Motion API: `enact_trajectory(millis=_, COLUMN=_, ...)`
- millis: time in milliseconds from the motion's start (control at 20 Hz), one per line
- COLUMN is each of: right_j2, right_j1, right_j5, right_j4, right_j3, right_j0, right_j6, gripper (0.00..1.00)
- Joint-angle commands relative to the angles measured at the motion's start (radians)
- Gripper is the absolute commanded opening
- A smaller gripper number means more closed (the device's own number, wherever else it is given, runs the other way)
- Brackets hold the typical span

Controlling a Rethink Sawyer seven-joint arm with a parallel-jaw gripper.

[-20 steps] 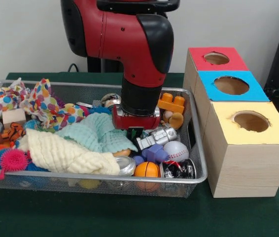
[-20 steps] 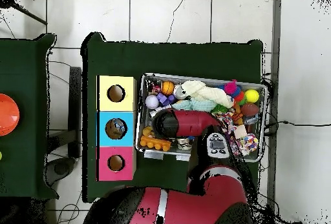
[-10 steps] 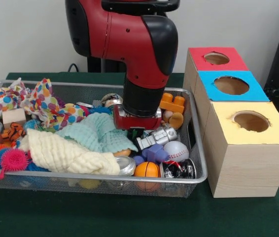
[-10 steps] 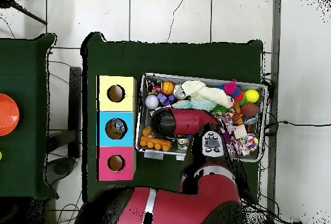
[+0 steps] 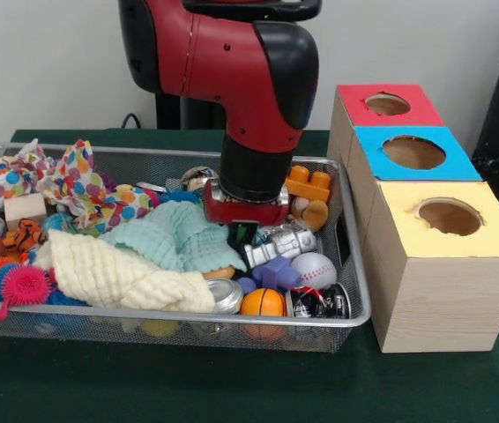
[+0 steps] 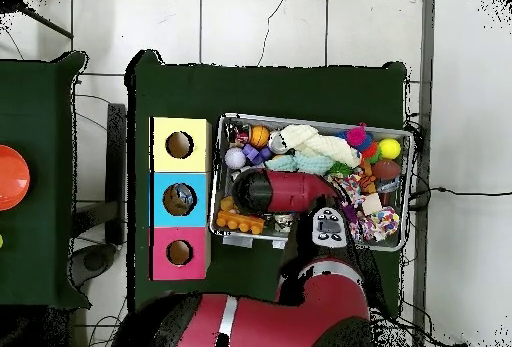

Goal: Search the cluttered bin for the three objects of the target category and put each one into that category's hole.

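In the front view my gripper (image 5: 243, 234) hangs low in the wire bin (image 5: 144, 315), just right of a teal cloth (image 5: 175, 238) and touching or nearly touching a silver robot toy (image 5: 280, 244). Around it lie a baseball (image 5: 314, 269), purple blocks (image 5: 271, 275), a small basketball (image 5: 263, 302) and an orange brick (image 5: 307, 183). To the right stand the red box (image 5: 382, 106), blue box (image 5: 417, 152) and yellow box (image 5: 448, 225), each with a round hole. In the overhead view the arm (image 6: 285, 191) hides the gripper.
A pale yellow cloth (image 5: 117, 278), a spotted cloth (image 5: 78, 181), spiky balls (image 5: 20, 285), a metal can (image 5: 226, 295) and a black can (image 5: 320, 302) crowd the bin. The boxes (image 6: 180, 198) stand close against the bin's side. Green cloth covers the table (image 5: 232, 388).
The gripper has risen slightly within the bin. The toys around it have hardly moved.
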Motion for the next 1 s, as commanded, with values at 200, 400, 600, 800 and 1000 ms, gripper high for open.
enact_trajectory(millis=200, right_j2=0.097, right_j1=-0.252, right_j5=0.149, right_j4=0.058, right_j3=0.257, right_j0=-0.078, right_j6=0.097, gripper=0.00)
enact_trajectory(millis=400, right_j2=0.087, right_j1=-0.307, right_j5=0.268, right_j4=0.058, right_j3=0.225, right_j0=-0.078, right_j6=0.053, gripper=0.00)
enact_trajectory(millis=600, right_j2=0.095, right_j1=-0.315, right_j5=0.329, right_j4=0.064, right_j3=0.197, right_j0=-0.075, right_j6=0.060, gripper=0.00)
enact_trajectory(millis=800, right_j2=0.116, right_j1=-0.268, right_j5=0.284, right_j4=0.069, right_j3=0.191, right_j0=-0.087, right_j6=0.090, gripper=0.00)
enact_trajectory(millis=1000, right_j2=0.131, right_j1=-0.221, right_j5=0.206, right_j4=0.095, right_j3=0.199, right_j0=-0.070, right_j6=0.143, gripper=0.00)
